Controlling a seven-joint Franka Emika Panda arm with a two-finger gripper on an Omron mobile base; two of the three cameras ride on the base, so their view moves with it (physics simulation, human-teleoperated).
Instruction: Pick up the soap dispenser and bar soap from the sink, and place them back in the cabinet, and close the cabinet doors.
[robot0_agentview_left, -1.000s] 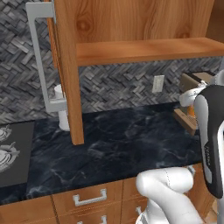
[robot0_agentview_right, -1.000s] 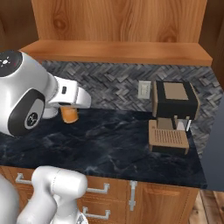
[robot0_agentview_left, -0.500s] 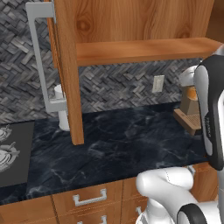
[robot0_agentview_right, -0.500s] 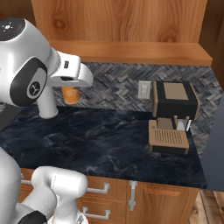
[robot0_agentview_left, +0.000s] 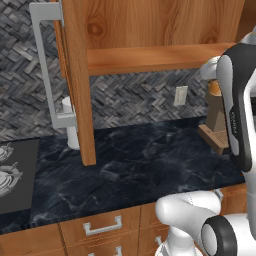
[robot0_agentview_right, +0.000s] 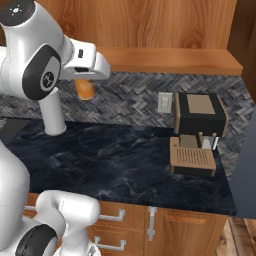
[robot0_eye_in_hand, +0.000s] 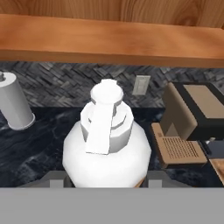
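Here a dark marbled counter (robot0_agentview_right: 125, 160) fills the middle of both base views, backed by a grey herringbone wall (robot0_agentview_left: 130, 100), with the cabinet (robot0_agentview_right: 165, 30) across the top of the frame and its door (robot0_agentview_left: 75, 80) open at upper left. The left base view adds a stovetop (robot0_agentview_left: 12, 175) at lower left; the right base view shows a coffee machine (robot0_agentview_right: 199, 131) at centre right. The gripper (robot0_agentview_right: 86, 80) pinches the soap dispenser (robot0_eye_in_hand: 107, 140), orange at upper left in the right base view, white-topped at centre in the hand view.

Two rear base cameras sharing the counter (robot0_agentview_left: 135, 165), hand camera close over soap dispenser (robot0_eye_in_hand: 107, 144)
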